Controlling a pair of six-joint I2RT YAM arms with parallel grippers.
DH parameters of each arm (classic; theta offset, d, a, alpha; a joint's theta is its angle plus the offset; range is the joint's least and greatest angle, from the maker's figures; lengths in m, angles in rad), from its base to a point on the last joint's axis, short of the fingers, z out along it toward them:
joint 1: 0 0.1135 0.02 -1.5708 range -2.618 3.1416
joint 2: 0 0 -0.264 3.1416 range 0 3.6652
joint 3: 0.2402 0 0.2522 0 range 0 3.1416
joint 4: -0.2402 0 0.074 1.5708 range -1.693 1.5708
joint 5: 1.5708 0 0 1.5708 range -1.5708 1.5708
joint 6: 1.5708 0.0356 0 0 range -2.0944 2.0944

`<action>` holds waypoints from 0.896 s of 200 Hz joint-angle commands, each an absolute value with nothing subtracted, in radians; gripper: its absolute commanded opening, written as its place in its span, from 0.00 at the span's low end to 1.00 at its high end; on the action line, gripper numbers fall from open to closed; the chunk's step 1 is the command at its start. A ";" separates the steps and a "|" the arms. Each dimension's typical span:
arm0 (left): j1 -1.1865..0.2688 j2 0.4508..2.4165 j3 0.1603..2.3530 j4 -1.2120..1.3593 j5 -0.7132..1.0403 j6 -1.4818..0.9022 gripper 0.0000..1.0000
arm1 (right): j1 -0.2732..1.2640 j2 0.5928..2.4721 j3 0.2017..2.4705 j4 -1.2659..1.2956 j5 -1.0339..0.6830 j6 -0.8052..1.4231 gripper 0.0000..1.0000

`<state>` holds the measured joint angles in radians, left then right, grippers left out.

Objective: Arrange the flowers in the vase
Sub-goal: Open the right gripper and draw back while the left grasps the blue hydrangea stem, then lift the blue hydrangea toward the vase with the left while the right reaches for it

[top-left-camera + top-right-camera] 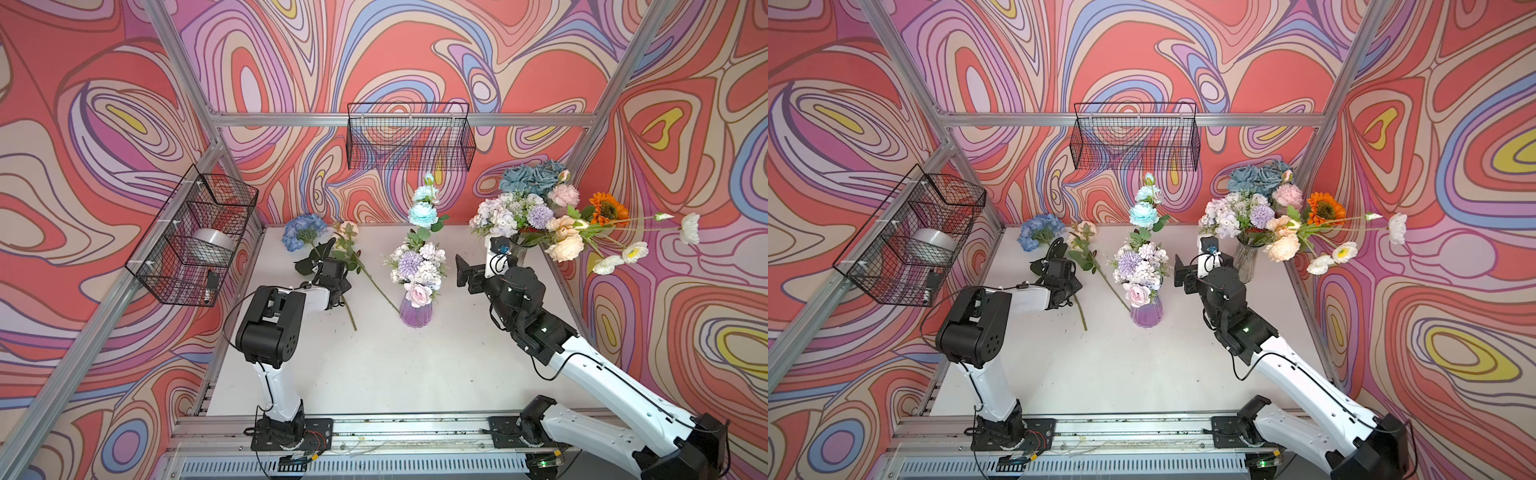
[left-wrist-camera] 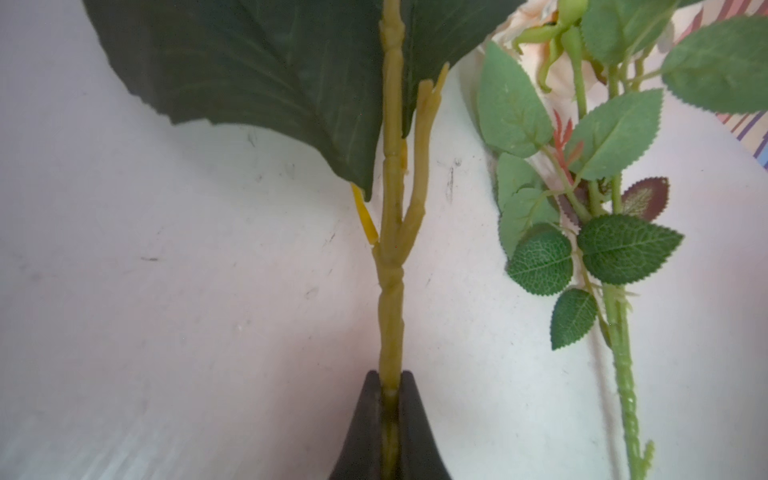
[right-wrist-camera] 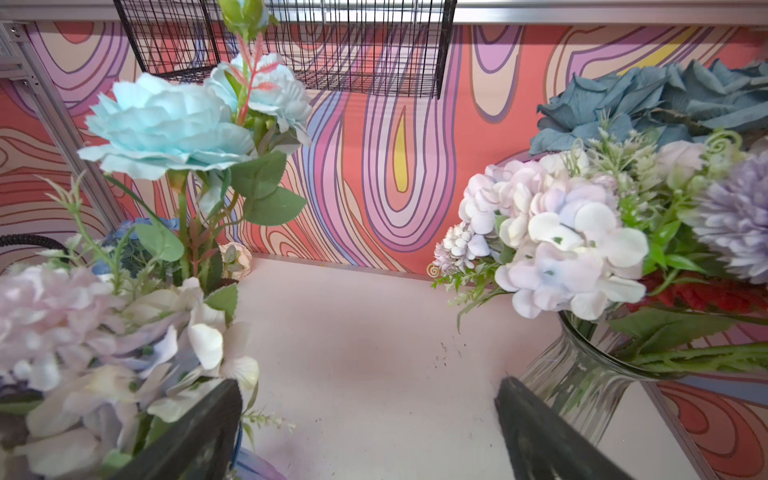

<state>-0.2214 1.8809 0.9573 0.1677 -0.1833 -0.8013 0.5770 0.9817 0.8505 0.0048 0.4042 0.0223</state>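
The flowers are split up. A blue hydrangea [image 1: 304, 230] and a peach rose [image 1: 347, 230] lie on the white table at the back left. My left gripper [image 2: 390, 382] is shut on the hydrangea's yellow-green stem [image 2: 390, 291], just below its dark leaves; in both top views it sits low over the table [image 1: 326, 270] [image 1: 1050, 266]. The rose's stem [image 2: 623, 353] lies beside it, untouched. A purple vase [image 1: 413, 311] [image 1: 1145, 313] in the middle holds several blooms. My right gripper [image 3: 370, 399] [image 1: 465, 274] stands open and empty between that vase and a clear glass vase [image 3: 582, 382] [image 1: 521, 249] full of flowers.
A black wire basket [image 1: 411, 137] hangs on the back wall above the purple vase. Another wire basket [image 1: 195, 237] on the left wall holds a silver roll [image 1: 212, 245]. Aluminium frame posts edge the table. Long white daisies [image 1: 690, 228] stick out rightward from the glass vase.
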 commanded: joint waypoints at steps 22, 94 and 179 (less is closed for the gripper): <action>-0.216 1.803 0.874 0.207 -0.183 -0.839 0.00 | 0.574 0.936 0.882 -0.025 0.358 0.024 0.98; -0.344 1.387 0.733 0.246 -0.286 -0.655 0.00 | 0.575 1.032 1.077 -0.077 -0.025 0.090 0.92; -0.771 1.059 0.724 0.524 -0.439 -0.135 0.00 | 0.617 1.221 1.260 -0.023 -0.456 0.212 0.86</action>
